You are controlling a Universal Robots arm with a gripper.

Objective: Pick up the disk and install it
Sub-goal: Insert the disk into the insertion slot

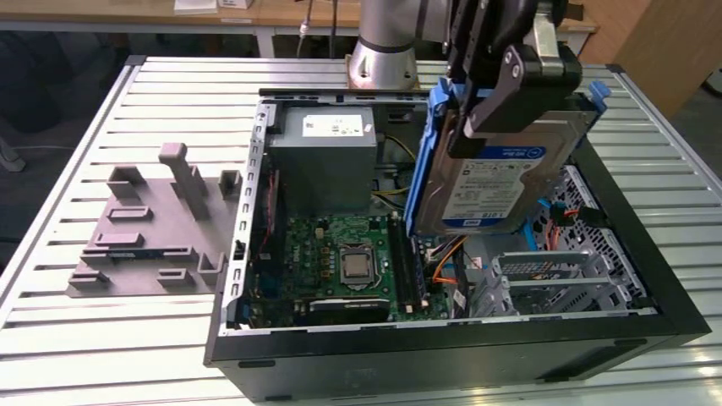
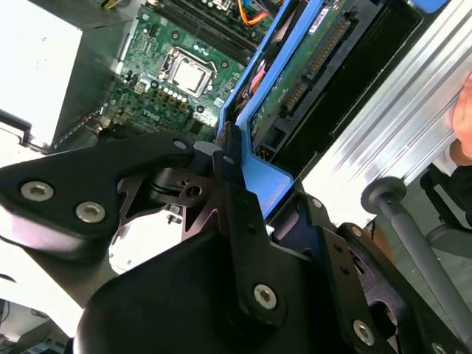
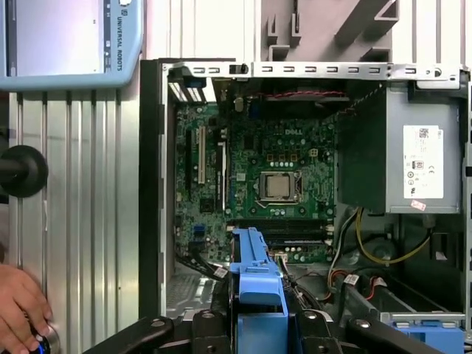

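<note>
The disk [image 1: 496, 182], a silver-grey drive with a white-and-blue label in blue carrier rails, hangs upright over the right half of the open computer case [image 1: 451, 338]. My gripper [image 1: 513, 85] is shut on its upper end, fingers clamped across drive and rail. In the second wrist view the blue carrier rail [image 2: 262, 181] and the drive's green circuit-board side [image 2: 310, 66] run away from the gripper [image 2: 228, 158]. The first wrist view shows the carrier's blue end [image 3: 258, 291] between the black fingers [image 3: 210, 324], above the case interior.
Inside the case are the motherboard [image 1: 338, 254], the grey power-supply box [image 1: 327, 152] and a metal drive cage [image 1: 553, 275] with orange cables beside it. A grey fixture block [image 1: 147, 220] lies on the slatted table at the exterior view's left. A person's hand [image 3: 18, 310] rests near the case.
</note>
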